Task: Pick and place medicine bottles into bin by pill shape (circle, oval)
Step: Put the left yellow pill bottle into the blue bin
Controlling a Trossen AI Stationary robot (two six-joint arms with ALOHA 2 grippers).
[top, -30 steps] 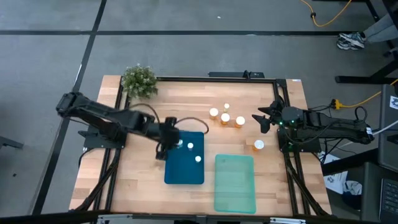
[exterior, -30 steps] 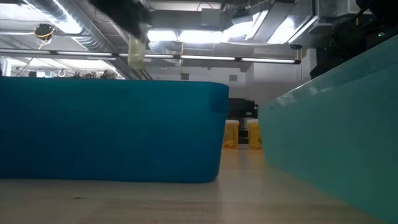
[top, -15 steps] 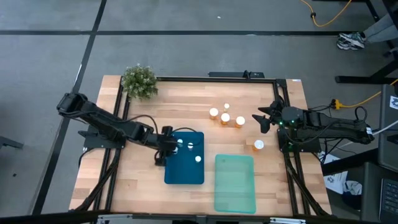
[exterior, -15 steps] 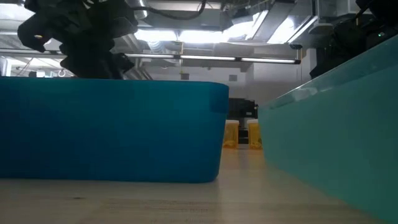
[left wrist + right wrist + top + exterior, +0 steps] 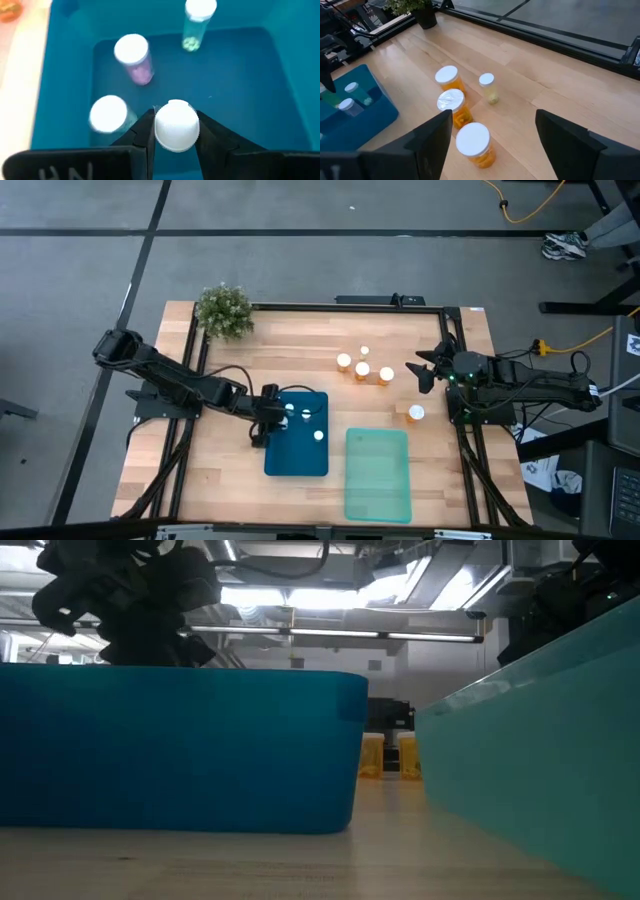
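Gripping a bottle [image 5: 176,125] by its white cap, the left end effector [image 5: 175,131] hangs inside the blue bin [image 5: 70,75]; light, rigid, slick plastic. The right end effector [image 5: 490,145] waits released.

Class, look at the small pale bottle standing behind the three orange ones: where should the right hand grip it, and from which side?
Grip the small pale bottle across its white cap, from straight above. It stands upright, apart from the orange bottles, so open fingers can straddle it.

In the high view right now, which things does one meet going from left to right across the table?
Potted plant → left claw → blue bin → green bin → lone orange bottle → right claw.
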